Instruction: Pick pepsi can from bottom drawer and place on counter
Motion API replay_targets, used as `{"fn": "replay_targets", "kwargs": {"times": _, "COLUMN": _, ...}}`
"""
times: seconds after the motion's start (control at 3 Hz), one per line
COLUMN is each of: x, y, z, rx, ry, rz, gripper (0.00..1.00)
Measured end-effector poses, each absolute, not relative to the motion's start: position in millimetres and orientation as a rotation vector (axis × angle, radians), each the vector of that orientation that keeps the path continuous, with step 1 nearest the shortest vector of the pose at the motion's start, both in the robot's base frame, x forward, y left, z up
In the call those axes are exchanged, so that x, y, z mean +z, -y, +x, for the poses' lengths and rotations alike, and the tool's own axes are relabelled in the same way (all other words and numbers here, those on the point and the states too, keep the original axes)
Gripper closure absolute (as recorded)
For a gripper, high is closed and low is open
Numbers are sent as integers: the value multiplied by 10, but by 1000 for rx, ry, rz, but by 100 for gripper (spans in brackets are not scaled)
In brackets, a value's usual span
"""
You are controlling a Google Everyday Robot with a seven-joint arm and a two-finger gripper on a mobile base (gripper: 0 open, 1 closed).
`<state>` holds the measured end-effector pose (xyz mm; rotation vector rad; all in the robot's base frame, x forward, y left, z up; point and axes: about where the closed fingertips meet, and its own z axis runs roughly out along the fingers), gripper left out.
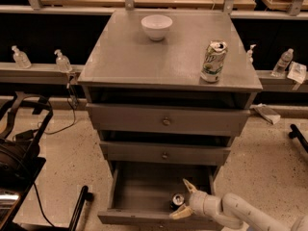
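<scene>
The bottom drawer point(137, 194) is pulled open at the foot of the grey cabinet. The pepsi can point(177, 200), small and dark with a silver top, stands upright inside it near the front right. My gripper point(183, 199) reaches in from the lower right, open, with one pale finger behind the can and one in front, so the can sits between them. The counter point(144, 57) is the flat grey cabinet top above.
A white bowl point(156, 26) sits at the back of the counter and a dented white-and-green can point(213, 61) at its right. Two shut drawers with knobs point(166, 121) are above the open one. Small bottles point(62, 60) stand on ledges at both sides. A black cart point(19, 153) is at left.
</scene>
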<state>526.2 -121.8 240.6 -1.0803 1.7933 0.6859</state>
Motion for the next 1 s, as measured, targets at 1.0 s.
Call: {"fn": "replay_targets", "kwargs": {"times": 1.0, "x": 2175, "y": 1304, "z": 5359, "rx": 651, "ry": -1855, "rz": -1046, "gripper": 1}}
